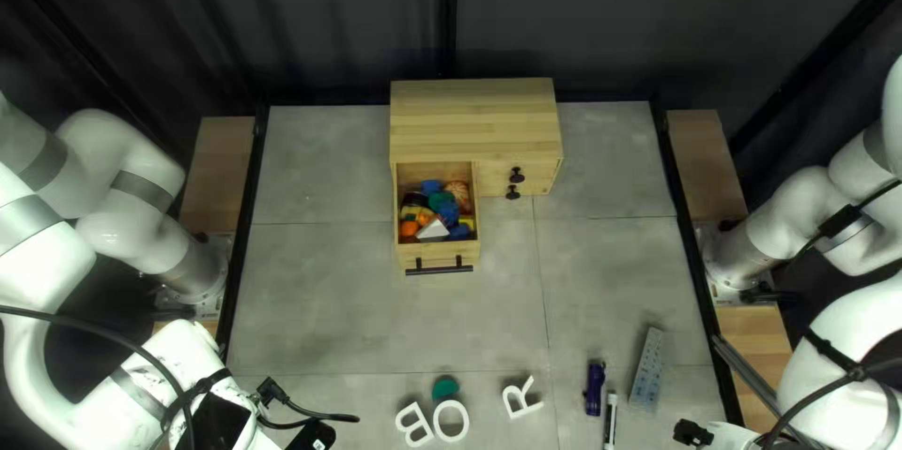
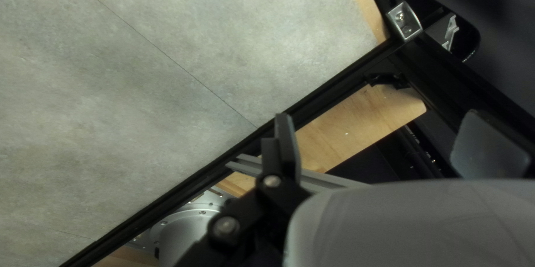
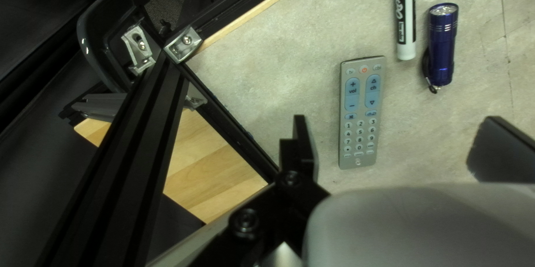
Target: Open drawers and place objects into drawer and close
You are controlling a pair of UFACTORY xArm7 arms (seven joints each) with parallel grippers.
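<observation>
Drawer (image 1: 438, 251) juts open, toys (image 1: 450, 212) inside, presumably to receive more (the remote (image 3: 360, 139), likely), while left gripper (image 2: 384, 125) and right gripper (image 3: 397, 125) hang released and empty.

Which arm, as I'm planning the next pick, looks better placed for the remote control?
Right, I'd judge: the remote control lies ahead of the open right gripper, while the left gripper, also open, has none in its wrist view.

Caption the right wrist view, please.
Open black gripper near a flat gray remote, white-and-black marker and shiny blue flashlight.
</observation>
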